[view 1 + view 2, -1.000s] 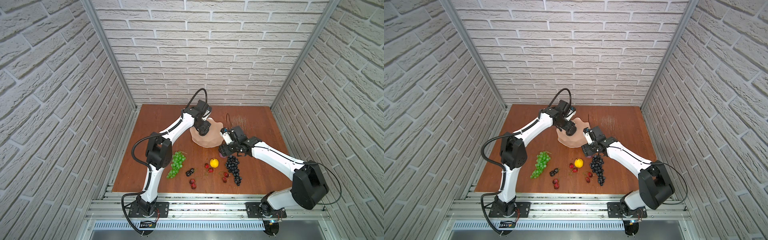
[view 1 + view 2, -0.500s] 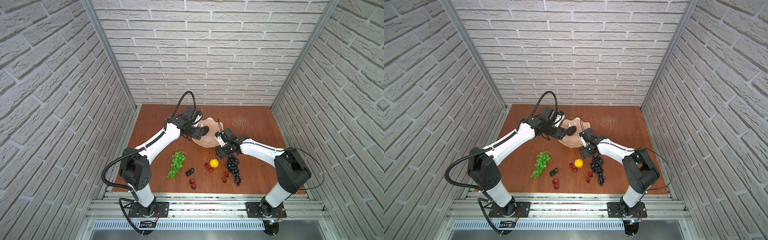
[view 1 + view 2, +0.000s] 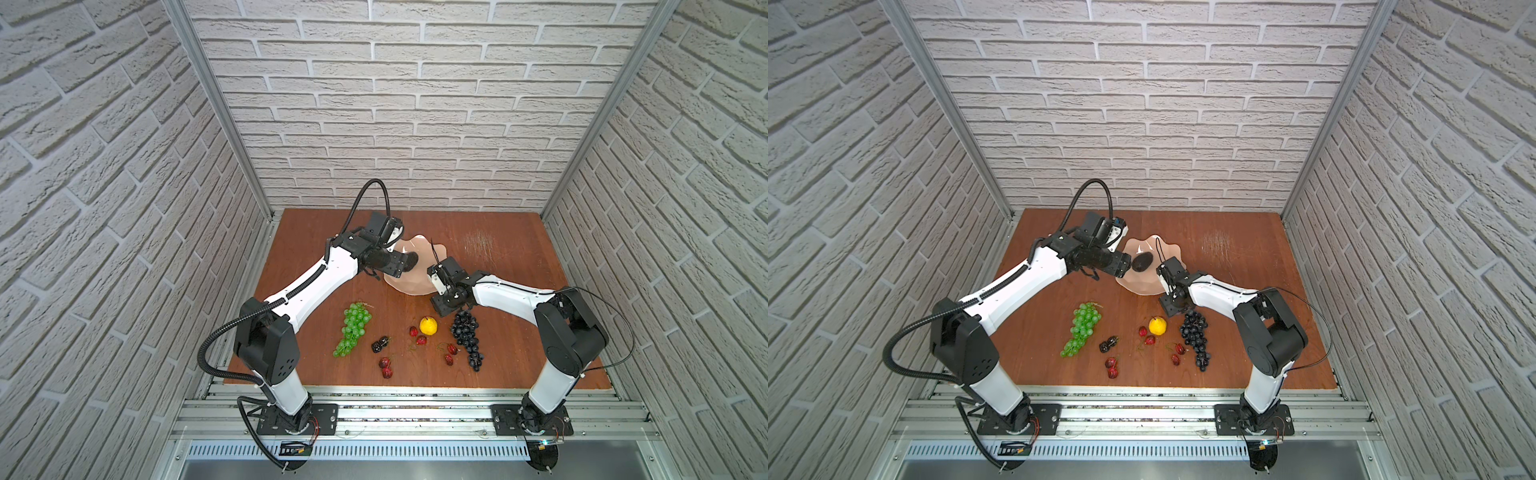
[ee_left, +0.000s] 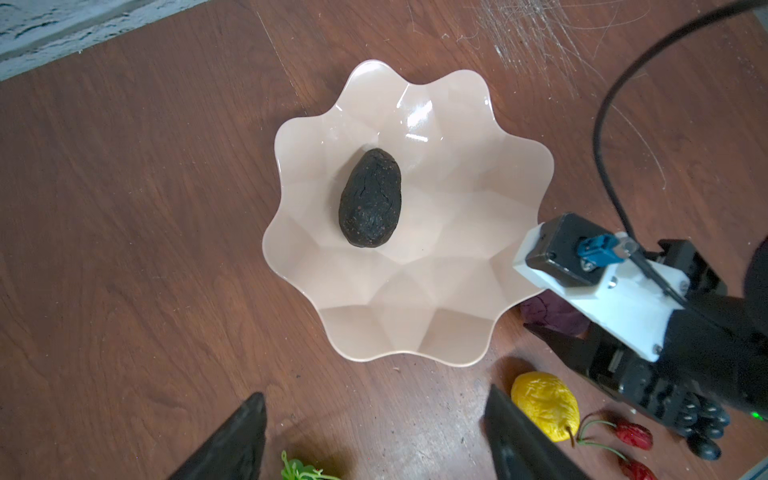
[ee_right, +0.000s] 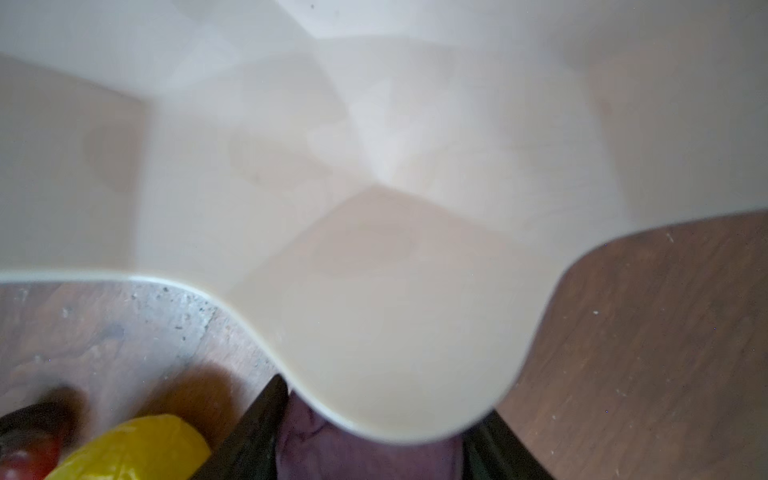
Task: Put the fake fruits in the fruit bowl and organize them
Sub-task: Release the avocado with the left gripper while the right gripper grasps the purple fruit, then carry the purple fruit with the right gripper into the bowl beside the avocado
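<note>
Purple round fruit [image 5: 365,461] sat on the counter [image 3: 498,270], tucked against the near side of the fruit bowl [image 4: 415,324] and partly under its overhanging wavy rim. The blackish avocado [image 4: 370,197] lay alone in the bowl's middle, so we judged the task barely begun.

We took picking up the purple fruit to be the step in hand. To do it well, we would close squarely across its widest part. We would then draw it out from under the rim toward the counter's near edge before lifting. A straight lift would likely catch the rim and shove the bowl. We would set it down beside the avocado, not on it, since a round fruit may roll.

The right hand [image 5: 380,415] was low at the fruit, one finger on either side. In the right wrist view the fruit filled the space between them. We could not tell whether the fingers pressed on it. The rim passed just above the fingertips.

The left hand [image 4: 374,436] hovered by the bowl's side, fingers wide apart, holding nothing.

The small yellow lemon [image 4: 544,405] lay just beside the right hand. The small red cherries [image 4: 631,432], dark blue-purple grape bunch [image 3: 467,336], tiny black berries [image 3: 380,344] and green grape bunch [image 3: 353,328] all lay on the counter.
</note>
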Tool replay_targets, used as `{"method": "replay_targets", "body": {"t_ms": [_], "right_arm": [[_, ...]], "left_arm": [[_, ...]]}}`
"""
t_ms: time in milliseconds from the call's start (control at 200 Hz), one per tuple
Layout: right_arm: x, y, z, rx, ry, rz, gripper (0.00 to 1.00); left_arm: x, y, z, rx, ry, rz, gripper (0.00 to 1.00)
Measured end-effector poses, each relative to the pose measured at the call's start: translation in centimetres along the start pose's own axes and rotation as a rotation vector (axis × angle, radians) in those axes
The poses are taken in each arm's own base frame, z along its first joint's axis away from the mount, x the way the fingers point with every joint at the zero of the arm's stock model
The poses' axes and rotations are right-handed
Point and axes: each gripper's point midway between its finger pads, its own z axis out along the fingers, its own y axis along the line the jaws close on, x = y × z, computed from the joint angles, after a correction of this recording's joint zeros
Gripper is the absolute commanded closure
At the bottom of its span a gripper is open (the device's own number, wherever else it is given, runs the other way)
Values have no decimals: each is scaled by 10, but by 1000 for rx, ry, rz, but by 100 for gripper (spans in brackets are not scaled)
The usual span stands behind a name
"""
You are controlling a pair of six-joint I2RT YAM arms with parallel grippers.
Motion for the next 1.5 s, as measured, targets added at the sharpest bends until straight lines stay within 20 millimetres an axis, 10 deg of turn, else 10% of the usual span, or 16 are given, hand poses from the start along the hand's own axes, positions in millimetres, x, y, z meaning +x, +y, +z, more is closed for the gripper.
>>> {"method": "replay_targets", "body": {"t_ms": [410,815,1150,1500], "right_arm": [[6,0,-5,-1,8,3,62],[11,-8,-67,8,-32,10,63],[-80,-16,-134,35,-223,8,65],[-130,-18,-64,67,-153,-4,63]], "left_arm": [[-7,8,-13,-29,-37,-8,18],[-7,28,-32,-80,-85,-36,18],[-9,54,-50,-141,-116,-89,18],[1,68,-62,-195,-106,-98,18]]}}
